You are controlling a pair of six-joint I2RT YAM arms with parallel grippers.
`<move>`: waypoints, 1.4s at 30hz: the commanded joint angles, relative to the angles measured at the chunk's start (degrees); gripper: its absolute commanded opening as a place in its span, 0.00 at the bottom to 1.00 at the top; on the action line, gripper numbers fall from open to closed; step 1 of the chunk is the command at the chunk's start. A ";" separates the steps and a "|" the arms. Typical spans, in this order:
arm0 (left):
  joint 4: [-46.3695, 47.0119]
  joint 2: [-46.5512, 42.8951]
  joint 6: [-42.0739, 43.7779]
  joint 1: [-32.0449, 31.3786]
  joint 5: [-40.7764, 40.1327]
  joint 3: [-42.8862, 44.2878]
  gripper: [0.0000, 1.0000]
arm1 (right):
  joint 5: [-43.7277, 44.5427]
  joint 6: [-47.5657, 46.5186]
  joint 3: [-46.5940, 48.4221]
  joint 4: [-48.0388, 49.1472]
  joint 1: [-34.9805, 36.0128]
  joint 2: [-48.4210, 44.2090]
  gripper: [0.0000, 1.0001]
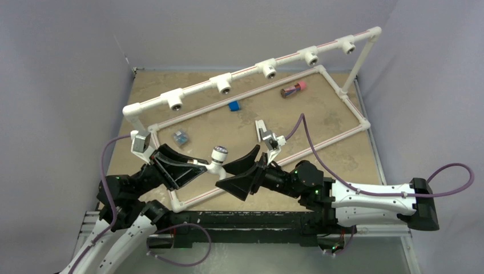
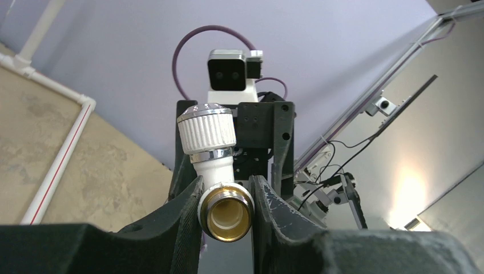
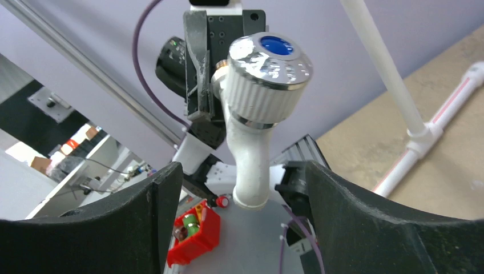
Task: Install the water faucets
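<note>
**Left gripper** (image 2: 226, 189): jaws narrowed onto one water faucet (image 2: 218, 170). The black fingers (image 2: 185, 225) press either side of its brass-coloured threaded end (image 2: 226, 211), whose mouth faces the wrist camera.

**Held item:** white plastic body rising from the thread to a ribbed round knob (image 2: 206, 132) with a chrome ring beneath it. From the right wrist, the knob top shows a chrome rim and a blue centre cap (image 3: 275, 44).

**Right gripper** (image 3: 240, 181): jaws wide apart and holding nothing. Its fingers (image 3: 145, 222) stand one on each side of the curved spout (image 3: 251, 165), with a gap on both sides.

**Location of faucet:** in the overhead view, lifted off the table (image 1: 342, 154) over its near-left part, between the two grippers, which face each other.

**Surroundings:**
- White pipe frame (image 1: 197, 112), with a rectangular base on the table and a raised rail along the far side.
- Five T-fittings (image 1: 224, 84) on the rail, sockets open and well apart from the faucet.
- Blue block (image 1: 233, 105) inside the base.
- Brown-and-pink cylinder (image 1: 293, 89), far right inside the base.
- Small clear-and-blue piece (image 1: 181, 137), near the left gripper; too small to identify.
</note>
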 commanded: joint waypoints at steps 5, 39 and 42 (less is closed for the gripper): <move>15.83 -0.52 -2.83 -0.04 1.46 -1.02 0.00 | -3.03 0.36 4.68 13.08 -0.16 2.92 0.73; 23.89 -1.87 -3.55 -0.05 -2.99 -4.55 0.00 | -2.49 -2.27 8.46 16.33 -0.16 7.80 0.13; 24.04 -1.69 -3.57 -0.04 -3.26 -4.66 0.00 | -0.10 -3.00 9.23 15.08 -0.16 8.18 0.00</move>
